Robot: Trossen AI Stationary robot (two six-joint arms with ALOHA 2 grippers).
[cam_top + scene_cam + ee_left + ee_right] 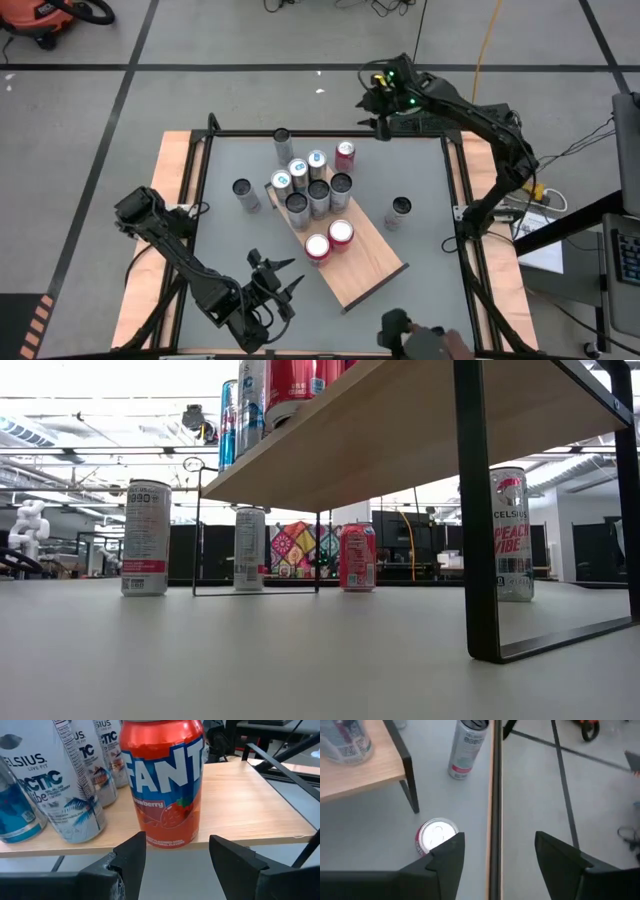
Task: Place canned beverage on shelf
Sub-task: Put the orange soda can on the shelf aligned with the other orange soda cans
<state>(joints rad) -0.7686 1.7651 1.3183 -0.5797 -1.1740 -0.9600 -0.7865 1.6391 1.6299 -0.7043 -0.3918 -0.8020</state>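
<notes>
The shelf point(372, 262) is a light wooden board on black legs, lying aslant mid-table. Several cans stand on its far-left end point(305, 185). Two red cans point(330, 240) stand near its middle. In the left wrist view one of them is a red Fanta can point(167, 785), standing on its base on the board point(250, 800). My left gripper point(283, 275) is open and level, just off the board's near-left edge. Its fingers point(132, 857) stand short of the Fanta can, one to each side. My right gripper point(378, 118) is open and empty above the table's far edge.
Loose cans stand on the table: a tall one at the left point(243, 193), one at the far side point(283, 143), a red one point(345, 153) under my right gripper point(434, 837), and a Celsius can at the right point(400, 210). Pale wood strips point(172, 200) line the table's sides.
</notes>
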